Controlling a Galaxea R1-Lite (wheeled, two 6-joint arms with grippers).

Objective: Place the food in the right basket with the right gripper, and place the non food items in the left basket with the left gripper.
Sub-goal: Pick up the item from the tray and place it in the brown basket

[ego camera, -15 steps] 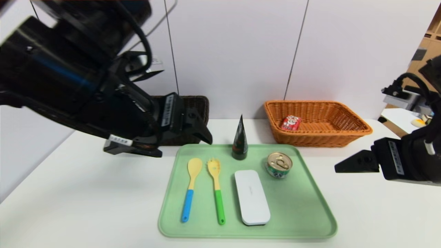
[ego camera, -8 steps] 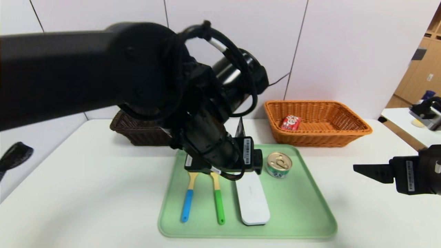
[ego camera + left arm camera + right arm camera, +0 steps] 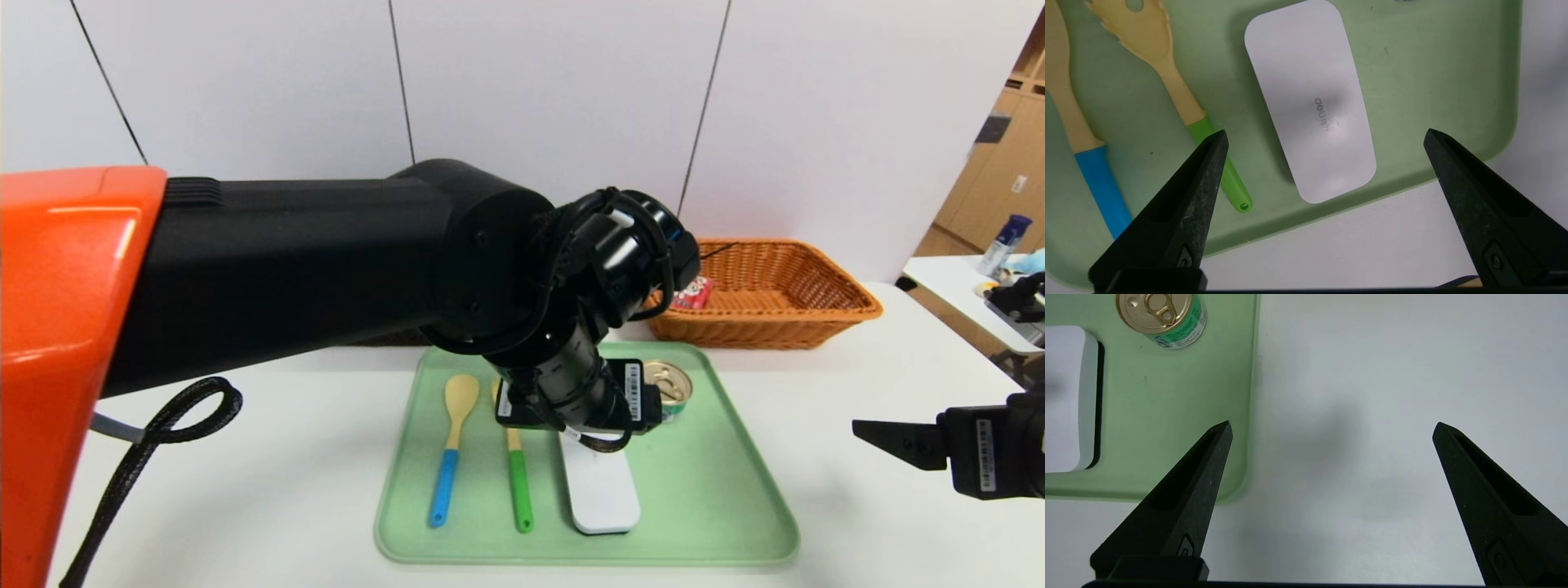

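Observation:
My left gripper (image 3: 1326,131) is open and hangs over the green tray (image 3: 718,490), above the white oblong case (image 3: 604,494), with its fingertips either side of the case's near half (image 3: 1310,102). The yellow fork with green handle (image 3: 516,482) and yellow spoon with blue handle (image 3: 453,441) lie on the tray to its left. The gold-lidded tin (image 3: 673,384) stands just right of the left wrist. The red drink carton (image 3: 695,292) lies in the orange-tan basket (image 3: 816,318). My right gripper (image 3: 865,429) is open and empty over bare table, right of the tray. The black cone and dark brown basket are hidden behind the left arm.
The left arm with its orange shell (image 3: 73,343) fills the left half of the head view, and a black cable loop (image 3: 163,425) hangs from it. The white table runs to a wall behind the baskets. A side table (image 3: 963,302) stands at the far right.
The left arm swung from beside the dark brown basket to the right and down over the tray, ending above the white case. The right gripper drew back to the right and lowered.

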